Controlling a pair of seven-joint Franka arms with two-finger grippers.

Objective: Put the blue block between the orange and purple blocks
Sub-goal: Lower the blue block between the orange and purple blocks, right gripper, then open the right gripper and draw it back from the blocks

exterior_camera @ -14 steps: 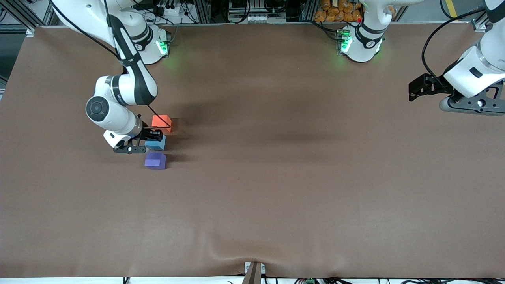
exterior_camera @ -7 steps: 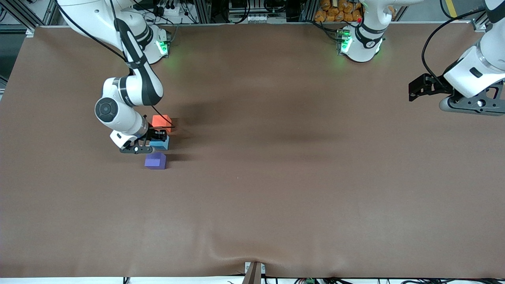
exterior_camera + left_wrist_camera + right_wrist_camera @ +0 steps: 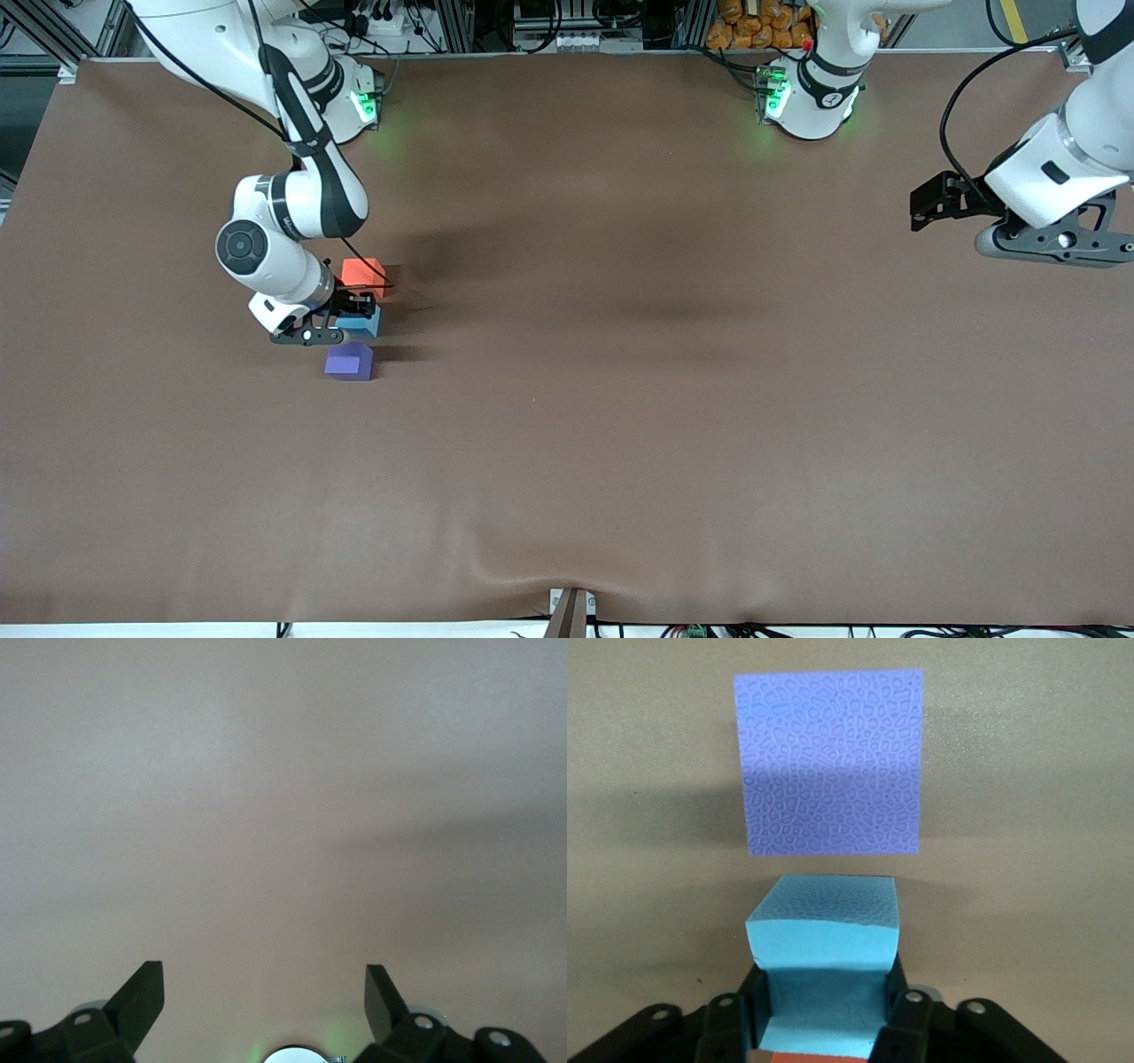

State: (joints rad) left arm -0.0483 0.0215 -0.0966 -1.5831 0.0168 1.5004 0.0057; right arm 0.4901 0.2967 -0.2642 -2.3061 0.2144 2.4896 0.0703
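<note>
A: Which step is this?

B: The placing, close to its end, I'd judge. The right gripper (image 3: 354,312) is low over the table (image 3: 620,399), its fingers pressed on two sides of the blue block (image 3: 363,324), pinching it

A: And where is the blue block?

B: In the gap already. In the front view the orange block (image 3: 363,273) is at twelve o'clock from it, just beside it, and the purple block (image 3: 348,361) is at six o'clock, with a thin strip of table between. It looks to be on the table or just above it, I can't tell which

A: And the next move?

B: Spread the fingers, then lift straight up. Both neighbours are close, so any sideways drift could knock one out of line

A: The other arm?

B: It waits. The left gripper (image 3: 264,983) hangs spread and empty over bare table at three o'clock in the front view, well apart from the blocks
</note>
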